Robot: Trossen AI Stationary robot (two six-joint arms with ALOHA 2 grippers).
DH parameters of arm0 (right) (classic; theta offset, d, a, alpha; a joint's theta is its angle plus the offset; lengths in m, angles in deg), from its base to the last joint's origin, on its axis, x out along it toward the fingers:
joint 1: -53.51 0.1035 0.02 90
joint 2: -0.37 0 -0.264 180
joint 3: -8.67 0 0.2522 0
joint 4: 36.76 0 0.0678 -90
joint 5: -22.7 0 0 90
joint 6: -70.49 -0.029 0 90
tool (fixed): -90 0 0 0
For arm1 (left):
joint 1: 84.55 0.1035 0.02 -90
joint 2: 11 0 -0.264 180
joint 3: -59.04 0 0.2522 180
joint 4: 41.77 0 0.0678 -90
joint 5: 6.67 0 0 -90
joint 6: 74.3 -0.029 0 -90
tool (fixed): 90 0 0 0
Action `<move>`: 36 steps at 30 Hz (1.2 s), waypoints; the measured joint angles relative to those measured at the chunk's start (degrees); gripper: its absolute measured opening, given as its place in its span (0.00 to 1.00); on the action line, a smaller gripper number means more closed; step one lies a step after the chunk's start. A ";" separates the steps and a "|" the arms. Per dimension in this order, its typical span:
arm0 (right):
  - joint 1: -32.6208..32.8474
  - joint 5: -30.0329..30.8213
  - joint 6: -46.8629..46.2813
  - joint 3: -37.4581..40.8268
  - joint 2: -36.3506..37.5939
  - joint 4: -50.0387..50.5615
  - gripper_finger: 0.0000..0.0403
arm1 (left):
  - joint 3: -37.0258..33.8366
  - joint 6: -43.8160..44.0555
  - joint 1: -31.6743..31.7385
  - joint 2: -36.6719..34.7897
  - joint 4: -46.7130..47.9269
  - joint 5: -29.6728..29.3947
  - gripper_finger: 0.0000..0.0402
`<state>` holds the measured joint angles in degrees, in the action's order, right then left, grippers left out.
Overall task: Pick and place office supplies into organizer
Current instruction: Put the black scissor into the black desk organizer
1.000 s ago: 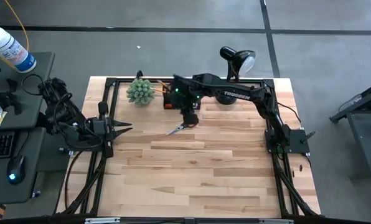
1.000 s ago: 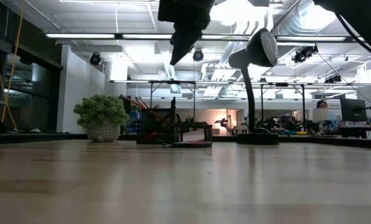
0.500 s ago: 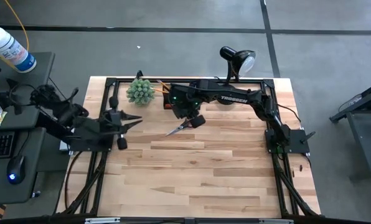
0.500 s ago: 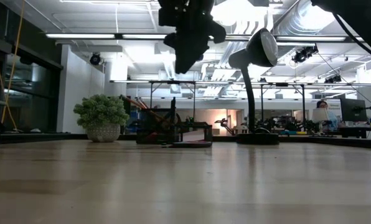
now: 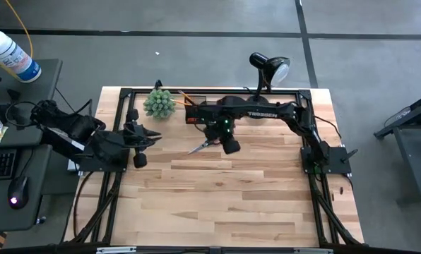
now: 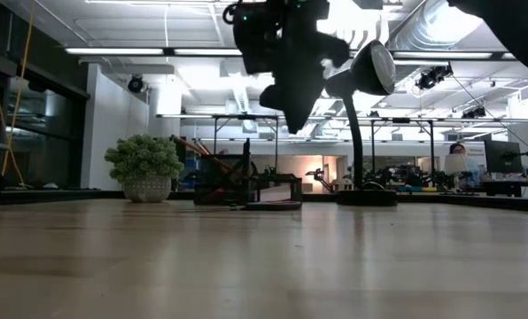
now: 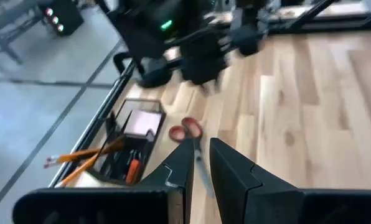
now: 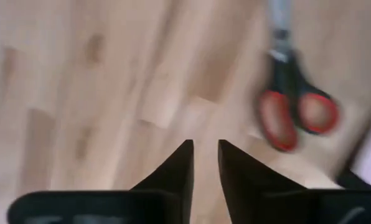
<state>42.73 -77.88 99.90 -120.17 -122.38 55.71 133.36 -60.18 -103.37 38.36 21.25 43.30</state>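
Observation:
The red-handled scissors (image 5: 202, 146) lie flat on the wooden table in front of the black organizer (image 5: 195, 113). They also show in the left wrist view (image 7: 188, 132) and the right wrist view (image 8: 294, 112). The organizer (image 7: 132, 146) holds orange pencils (image 7: 86, 155), dark pens and a pale pink pad (image 7: 142, 124). My right gripper (image 5: 229, 145) hangs above the table just right of the scissors, slightly open, closing and empty. In the low view it hangs well above the tabletop (image 6: 291, 89). My left gripper (image 5: 151, 134) is slightly open and empty above the table's left part, pointing toward the scissors.
A green spiky plant in a pot (image 5: 159, 104) stands left of the organizer at the far edge. A black desk lamp (image 5: 268, 68) stands at the far right. A black frame (image 5: 126, 95) runs along the table's edges. Bare wood (image 5: 232, 197) fills the near half.
My right gripper has gone toward the table's right edge and a little nearer, away from above the scissors, turning as it went. My left gripper has gone toward the table's right and far edges, toward the scissors. The scissors have stayed where they were.

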 joint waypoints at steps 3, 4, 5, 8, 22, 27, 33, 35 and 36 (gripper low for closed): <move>1.02 -2.48 -0.02 3.66 1.42 -0.11 0.13 | 0.00 0.97 2.54 0.89 0.70 1.03 0.10; 1.31 -2.51 -0.36 4.83 1.76 0.01 0.12 | 0.00 1.26 3.52 1.33 0.69 1.05 0.10; 1.62 -2.52 -0.73 5.97 2.14 0.09 0.11 | 0.00 1.35 4.58 1.88 0.55 1.38 0.10; 3.25 -2.59 -1.69 9.67 4.66 -0.29 0.08 | 0.00 1.32 8.25 3.98 0.18 4.73 0.10; 14.99 2.45 -27.69 40.06 28.50 -20.07 0.01 | 0.02 -5.17 24.75 19.93 -16.50 22.29 0.10; 19.97 9.72 -41.43 49.08 36.32 -29.18 0.00 | 0.02 -4.87 28.05 26.70 -22.69 23.83 0.10; 24.37 16.99 -52.01 51.62 39.75 -37.14 0.02 | 0.02 -4.63 31.40 33.93 -27.10 28.17 0.11; 25.68 18.80 -53.53 51.64 39.75 -38.44 0.01 | 0.08 -2.99 32.51 36.05 -29.32 30.78 0.15; 26.39 19.41 -54.00 51.64 39.75 -39.04 0.01 | 0.39 -1.97 33.15 37.05 -30.09 32.38 0.18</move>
<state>69.12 -58.48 45.90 -68.53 -82.63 16.66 133.75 -62.16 -70.22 75.41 -8.85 75.67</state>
